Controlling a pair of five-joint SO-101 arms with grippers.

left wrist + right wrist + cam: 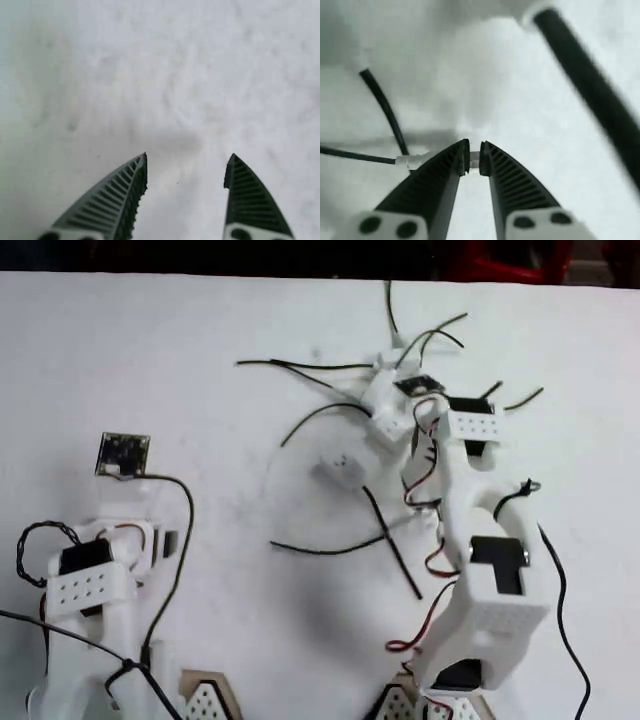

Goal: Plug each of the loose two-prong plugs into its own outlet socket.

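Toward the far edge of the tabletop (200, 330), right of centre, the right gripper (474, 150) is pinched almost closed on a small white plug (417, 161). The plug's end sits squeezed right between the fingertips, and its black cord (355, 155) trails off sideways. A white block (340, 468) lies near that arm among loose wires (392, 542). Down by the near left corner, the left gripper (187, 160) hangs spread wide over bare tabletop, holding nothing.

Left tool (188, 156) spread wide, right arm (465, 490) outstretched, right tool (474, 150) pinching a plug (415, 161)
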